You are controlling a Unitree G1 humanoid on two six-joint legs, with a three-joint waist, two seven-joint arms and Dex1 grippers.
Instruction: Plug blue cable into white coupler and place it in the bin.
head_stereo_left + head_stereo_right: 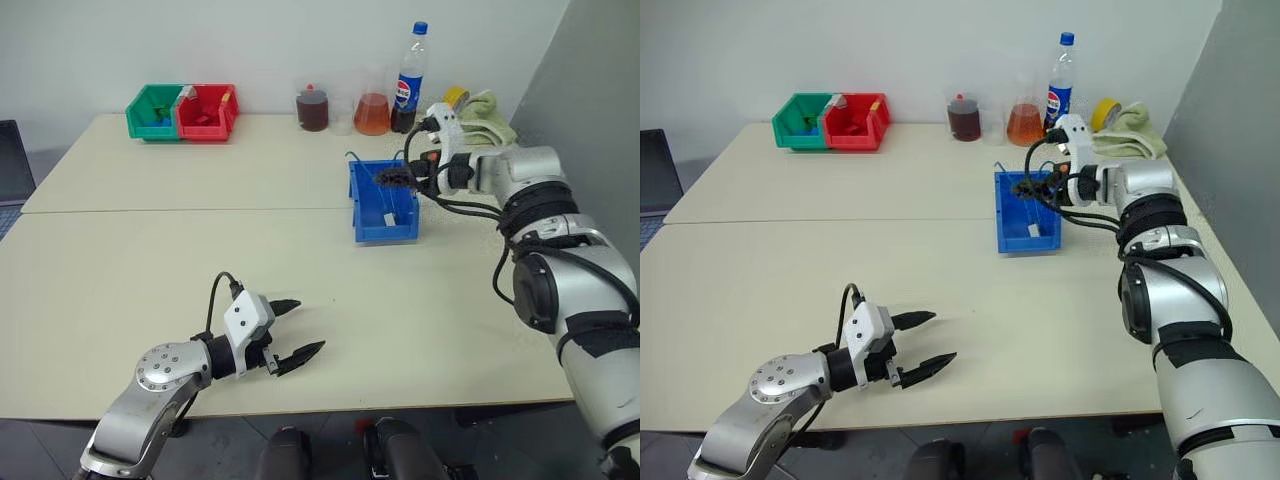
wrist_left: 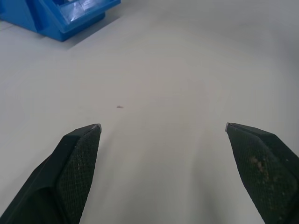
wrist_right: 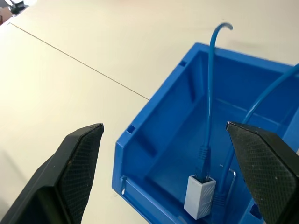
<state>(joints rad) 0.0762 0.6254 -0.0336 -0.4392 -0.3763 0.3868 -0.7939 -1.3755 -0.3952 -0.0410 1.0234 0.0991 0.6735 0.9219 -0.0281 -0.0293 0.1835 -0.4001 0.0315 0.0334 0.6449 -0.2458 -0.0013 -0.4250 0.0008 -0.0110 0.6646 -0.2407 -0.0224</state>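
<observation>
The blue bin (image 1: pixel 400 233) stands on the right half of the table. Inside it lies the white coupler (image 3: pixel 200 197) with the blue cable (image 3: pixel 209 93) plugged into its top. The cable rises and curls over the bin's rim. My right gripper (image 1: pixel 395 178) hovers just above the bin's far end, open, with nothing between its fingers (image 3: pixel 74 163). My left gripper (image 1: pixel 310 324) is open too, low over bare table near the front edge, well away from the bin (image 2: pixel 60 23).
A green bin (image 1: pixel 152 112) and a red bin (image 1: pixel 205 112) stand side by side at the back left. Flasks with dark and orange liquid (image 1: pixel 372 113), a cola bottle (image 1: pixel 408 85) and a folded towel (image 1: pixel 488 118) line the back right. A seam (image 1: pixel 200 210) crosses the table.
</observation>
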